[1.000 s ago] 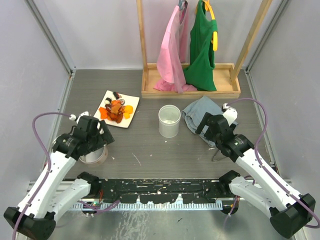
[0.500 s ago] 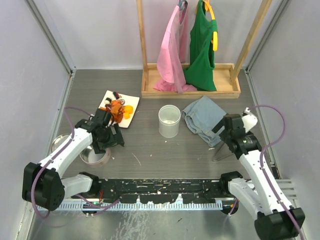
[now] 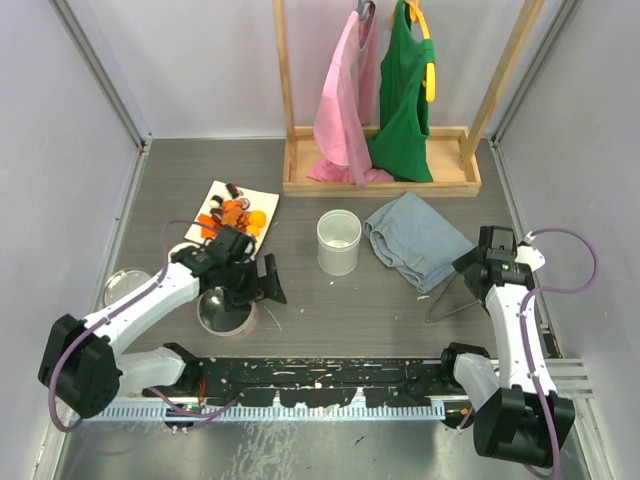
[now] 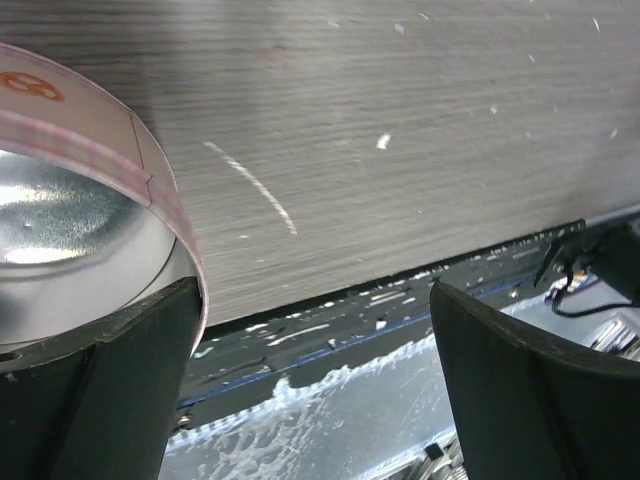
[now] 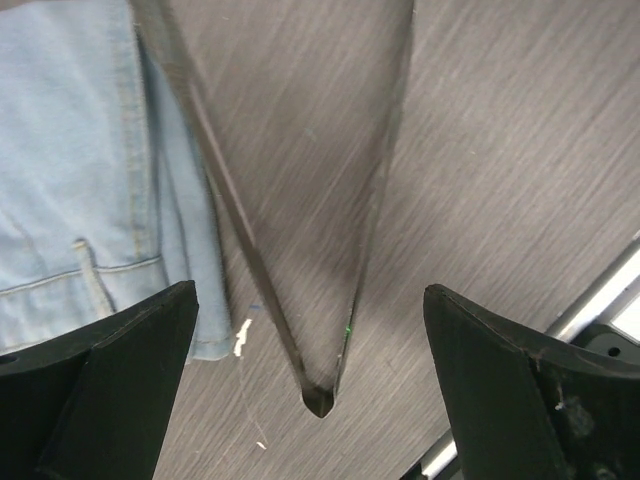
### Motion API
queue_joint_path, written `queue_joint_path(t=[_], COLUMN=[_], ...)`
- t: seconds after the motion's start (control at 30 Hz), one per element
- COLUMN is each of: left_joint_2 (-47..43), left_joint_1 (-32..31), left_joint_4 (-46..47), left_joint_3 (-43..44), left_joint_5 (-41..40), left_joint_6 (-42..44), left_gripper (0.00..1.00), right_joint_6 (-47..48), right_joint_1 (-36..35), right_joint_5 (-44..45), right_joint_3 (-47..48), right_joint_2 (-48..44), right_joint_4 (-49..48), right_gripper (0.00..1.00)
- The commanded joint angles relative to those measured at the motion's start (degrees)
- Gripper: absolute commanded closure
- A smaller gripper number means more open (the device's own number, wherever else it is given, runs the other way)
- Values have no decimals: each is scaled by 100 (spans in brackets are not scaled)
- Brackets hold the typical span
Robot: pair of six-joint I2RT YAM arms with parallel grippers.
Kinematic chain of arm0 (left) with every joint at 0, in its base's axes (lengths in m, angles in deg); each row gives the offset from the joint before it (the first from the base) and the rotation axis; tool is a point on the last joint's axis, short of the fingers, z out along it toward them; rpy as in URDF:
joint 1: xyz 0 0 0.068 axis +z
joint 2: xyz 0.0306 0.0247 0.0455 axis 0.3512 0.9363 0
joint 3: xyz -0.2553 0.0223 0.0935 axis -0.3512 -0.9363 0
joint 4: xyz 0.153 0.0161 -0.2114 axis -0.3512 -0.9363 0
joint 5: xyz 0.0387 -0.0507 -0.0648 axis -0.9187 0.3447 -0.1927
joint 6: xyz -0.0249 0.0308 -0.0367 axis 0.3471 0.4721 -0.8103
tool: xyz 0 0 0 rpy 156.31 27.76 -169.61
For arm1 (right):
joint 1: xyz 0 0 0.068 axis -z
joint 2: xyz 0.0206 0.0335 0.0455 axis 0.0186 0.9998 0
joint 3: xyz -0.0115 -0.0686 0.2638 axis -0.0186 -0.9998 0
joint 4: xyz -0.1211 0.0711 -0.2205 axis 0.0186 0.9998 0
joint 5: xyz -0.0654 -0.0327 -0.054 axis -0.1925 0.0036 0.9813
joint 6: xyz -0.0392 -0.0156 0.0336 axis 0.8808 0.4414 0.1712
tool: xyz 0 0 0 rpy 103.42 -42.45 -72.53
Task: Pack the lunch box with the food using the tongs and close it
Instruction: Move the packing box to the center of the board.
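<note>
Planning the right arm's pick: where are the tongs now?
The slim grey metal V-shaped tongs lie on the right side of the grey table in the top view, just on the near side of the folded light-blue denim cloth.

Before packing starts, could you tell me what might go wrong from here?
The tongs lie flat, one arm beside the denim cloth. The open right gripper above them may pinch fabric or slip off the thin metal. The open left gripper hangs beside the metal lunch box and could nudge it.
</note>
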Motion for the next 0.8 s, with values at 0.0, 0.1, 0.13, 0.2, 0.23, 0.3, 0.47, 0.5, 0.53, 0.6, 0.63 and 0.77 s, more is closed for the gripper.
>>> queue_joint_path(t=[0.0,0.1,0.13,0.2,0.23,0.3,0.47,0.5,0.53,0.6,0.63,0.77], left_joint_2=[371,521,519,450,416,372,267,225,189,115,87,63], left_joint_1=[-762,-1000,-1018,-1029,-1026,-1026,-1022,-1022,-1022,-1021,-1024,-1183], left_joint_4=[728,907,922,998,1007,930,609,577,544,537,535,549], left_joint_3=[427,602,653,732,789,903,1160,1179,1192,1215,1233,1427], left_joint_5=[-23,-136,-138,-90,-87,-146,-337,-358,-357,-301,-229,-199], left_joint_6=[-441,-496,-467,-400,-369,-281,9,75,127,241,306,586], left_gripper=[2,2,2,2,2,2,2,2,2,2,2,2], right_joint_6=[-216,-103,-35,166,261,462,584,584,584,625,624,529], right_joint_1=[139,292,368,593,684,795,798,800,798,797,805,802], right_joint_5=[240,75,31,-207,-332,-694,-1316,-1346,-1336,-1355,-1359,-1863], right_joint_3=[43,-10,-24,-53,-70,-116,-334,-380,-414,-421,-442,-601], right_joint_2=[360,576,642,798,904,1165,1591,1660,1727,1851,1892,1879], right_joint_4=[150,-16,-88,-283,-356,-540,-963,-1040,-1078,-1117,-1123,-1149], right_gripper=[0,0,0,0,0,0,0,0,0,0,0,5])
